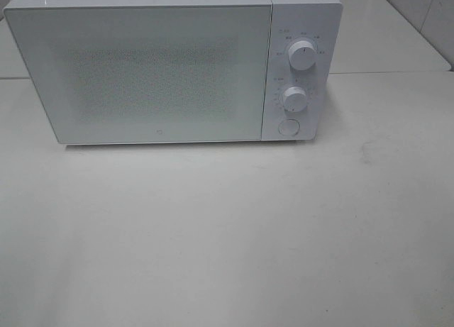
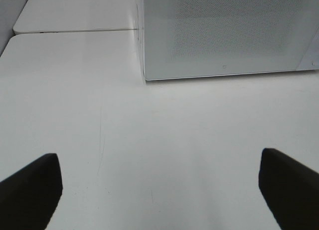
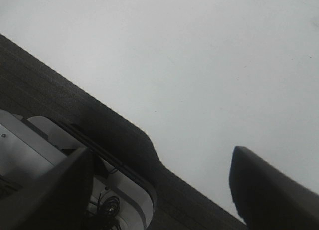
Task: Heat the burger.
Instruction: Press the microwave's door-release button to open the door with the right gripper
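Note:
The burger is out of view in all three views. A white microwave (image 1: 142,71) stands at the back of the white table (image 1: 227,235) with its door shut. In the left wrist view the microwave (image 2: 224,30) lies ahead of my left gripper (image 2: 159,162), whose dark fingers (image 2: 30,190) stand wide apart, open over bare table with nothing between them. My right gripper (image 3: 162,157) is also open and empty, and hangs over the table's edge. Neither gripper shows in the exterior high view.
Two white knobs (image 1: 303,56) (image 1: 294,97) and a round button (image 1: 288,125) sit on the microwave's right panel. A second table surface (image 2: 75,10) joins behind. In the right wrist view a dark ribbed strip (image 3: 75,110) borders the table, with white equipment and cables (image 3: 30,150) beyond it.

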### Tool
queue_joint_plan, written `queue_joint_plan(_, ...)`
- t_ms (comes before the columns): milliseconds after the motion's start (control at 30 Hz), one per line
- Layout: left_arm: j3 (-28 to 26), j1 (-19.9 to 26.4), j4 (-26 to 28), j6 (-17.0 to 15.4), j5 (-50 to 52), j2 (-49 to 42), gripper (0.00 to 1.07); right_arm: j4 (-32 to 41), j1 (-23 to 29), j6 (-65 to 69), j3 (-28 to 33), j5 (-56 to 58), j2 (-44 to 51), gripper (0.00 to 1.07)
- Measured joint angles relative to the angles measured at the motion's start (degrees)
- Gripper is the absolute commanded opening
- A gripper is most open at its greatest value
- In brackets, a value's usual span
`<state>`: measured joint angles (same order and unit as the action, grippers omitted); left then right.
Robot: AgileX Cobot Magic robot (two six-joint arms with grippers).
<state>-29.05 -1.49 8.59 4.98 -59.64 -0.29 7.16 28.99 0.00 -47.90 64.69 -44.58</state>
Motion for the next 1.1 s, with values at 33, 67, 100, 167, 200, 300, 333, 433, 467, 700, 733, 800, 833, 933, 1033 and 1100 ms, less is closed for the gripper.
queue_joint_plan(33, 0.0, 0.0, 0.0, 0.0, 0.0, 0.0, 1.01, 0.0, -0.23, 0.0, 0.0, 0.74, 1.43, 0.72)
queue_joint_plan(67, 0.0, 0.0, 0.0, 0.0, 0.0, 0.0, 1.01, 0.0, -1.38, 0.0, 0.52, 1.43, 4.41, 0.72)
queue_joint_plan(100, 0.0, 0.0, 0.0, 0.0, 0.0, 0.0, 1.01, 0.0, -1.38, 0.0, 0.52, 1.43, 4.41, 0.72)
queue_joint_plan(167, 0.0, 0.0, 0.0, 0.0, 0.0, 0.0, 1.01, 0.0, -2.06, 0.0, 1.15, 1.78, 5.61, 0.72)
queue_joint_plan(200, 0.0, 0.0, 0.0, 0.0, 0.0, 0.0, 1.01, 0.0, -4.01, 0.0, 2.75, 2.18, 8.94, 0.72)
queue_joint_plan(300, 0.0, 0.0, 0.0, 0.0, 0.0, 0.0, 1.01, 0.0, -7.33, 0.0, 5.61, 2.52, 14.15, 0.72)
queue_joint_plan(333, 0.0, 0.0, 0.0, 0.0, 0.0, 0.0, 1.01, 0.0, -8.59, 0.0, 6.53, 2.75, 16.04, 0.72)
queue_joint_plan(433, 0.0, 0.0, 0.0, 0.0, 0.0, 0.0, 1.01, 0.0, -12.09, -0.34, 8.42, 3.27, 21.31, 0.72)
queue_joint_plan(467, 0.0, 0.0, 0.0, 0.0, 0.0, 0.0, 1.01, -0.4, -14.27, -0.46, 9.4, 3.38, 24.58, 0.72)
queue_joint_plan(700, 0.0, 0.0, 0.0, 0.0, 0.0, 0.0, 1.01, -2.41, -19.48, -0.52, 11.52, 3.32, 33.12, 0.72)
queue_joint_plan(733, 0.0, 0.0, 0.0, 0.0, 0.0, 0.0, 1.01, -2.52, -20.11, -0.46, 11.92, 3.27, 34.38, 0.72)
queue_joint_plan(800, 0.0, 0.0, 0.0, 0.0, 0.0, 0.0, 1.01, -2.92, -20.97, -0.4, 12.89, 2.69, 36.44, 0.72)
queue_joint_plan(833, 0.0, 0.0, 0.0, 0.0, 0.0, 0.0, 1.01, -3.04, -21.83, -0.34, 14.09, 1.89, 38.45, 0.72)
queue_joint_plan(933, 0.0, 0.0, 0.0, 0.0, 0.0, 0.0, 1.01, -3.04, -22.86, -0.34, 15.76, 0.86, 40.68, 0.72)
queue_joint_plan(1033, 0.0, 0.0, 0.0, 0.0, 0.0, 0.0, 1.01, -2.98, -23.72, -0.34, 16.5, 0.17, 42.4, 0.72)
queue_joint_plan(1100, 0.0, 0.0, 0.0, 0.0, 0.0, 0.0, 1.01, -2.98, -23.95, -0.34, 16.62, -0.4, 42.97, 0.72)
